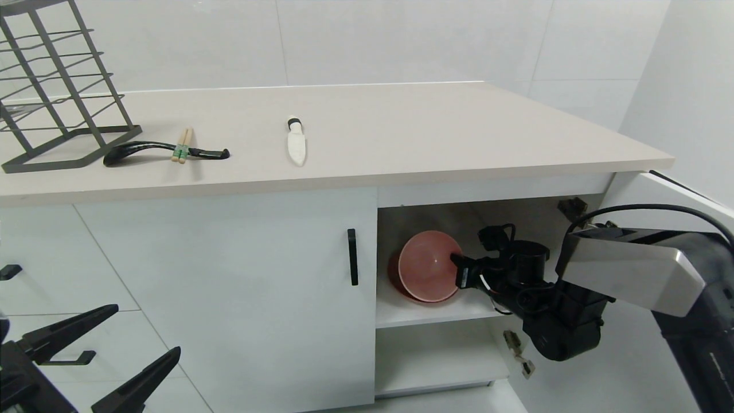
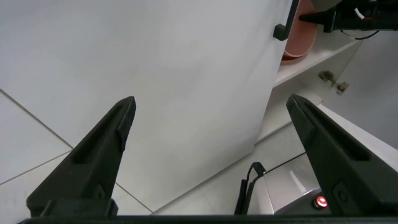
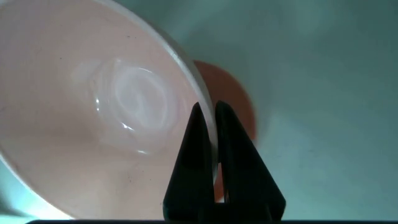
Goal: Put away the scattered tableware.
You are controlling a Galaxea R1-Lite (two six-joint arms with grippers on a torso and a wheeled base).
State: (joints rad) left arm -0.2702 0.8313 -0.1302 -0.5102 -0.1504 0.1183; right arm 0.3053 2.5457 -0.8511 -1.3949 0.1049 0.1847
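Pink bowl [image 1: 427, 267] looks like light, stiff, slick plastic, rim's the hold; right tool [image 1: 457, 265] clamps it inside the cupboard [image 1: 424, 215], left tool [image 1: 148, 327] spread wide outside it

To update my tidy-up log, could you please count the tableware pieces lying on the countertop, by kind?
Black ladle: 1
Chopsticks: 2
White knife: 1
Total: 4
Not counted: the pink bowl gripped at its rim by the right gripper, inside the cabinet.
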